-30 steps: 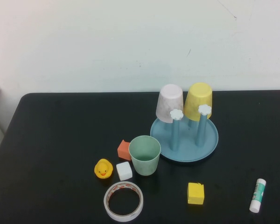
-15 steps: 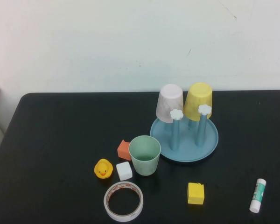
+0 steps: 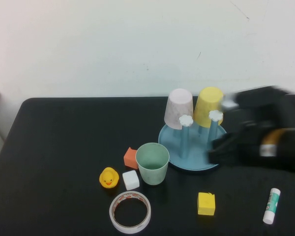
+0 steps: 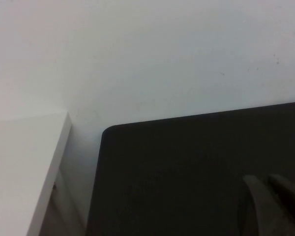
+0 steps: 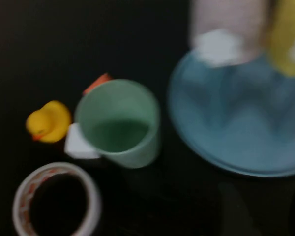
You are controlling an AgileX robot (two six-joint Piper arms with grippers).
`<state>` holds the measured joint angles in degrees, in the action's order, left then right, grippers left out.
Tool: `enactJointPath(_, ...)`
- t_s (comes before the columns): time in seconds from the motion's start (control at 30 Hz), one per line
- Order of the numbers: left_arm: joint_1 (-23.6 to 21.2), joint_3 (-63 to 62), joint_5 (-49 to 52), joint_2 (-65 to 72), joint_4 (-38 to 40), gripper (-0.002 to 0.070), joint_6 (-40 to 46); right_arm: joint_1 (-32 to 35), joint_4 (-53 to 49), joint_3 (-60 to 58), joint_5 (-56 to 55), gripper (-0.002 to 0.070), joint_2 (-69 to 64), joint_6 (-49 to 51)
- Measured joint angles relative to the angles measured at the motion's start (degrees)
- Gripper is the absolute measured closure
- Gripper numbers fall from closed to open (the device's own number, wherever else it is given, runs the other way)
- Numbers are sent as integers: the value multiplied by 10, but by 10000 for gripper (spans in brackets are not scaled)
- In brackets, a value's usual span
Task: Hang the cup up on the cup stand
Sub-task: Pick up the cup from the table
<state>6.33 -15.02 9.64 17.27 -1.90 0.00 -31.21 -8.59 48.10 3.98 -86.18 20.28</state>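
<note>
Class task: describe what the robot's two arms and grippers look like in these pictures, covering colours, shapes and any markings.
The right arm, entering over the table's right side beside the cup stand, is a blurred, bulky black body with a white patch and an orange-and-white band. The left gripper shows only in its wrist view: two dark, tapered fingers close together.
</note>
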Motion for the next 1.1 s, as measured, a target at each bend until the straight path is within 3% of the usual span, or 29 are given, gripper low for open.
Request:
enactJointPath(0.13, 0, 0, -1, 0, 19, 677, -3, -44, 23, 62, 0, 408, -87, 0)
enactJointPath(0.43, 0, 0, -1, 0, 22, 677, -3, -51, 126, 162, 38, 305, -196, 6)
enactJointPath(1.1, 0, 0, -2, 0, 40, 678, -4, -53, 175, 217, 15, 300, -325, 6)
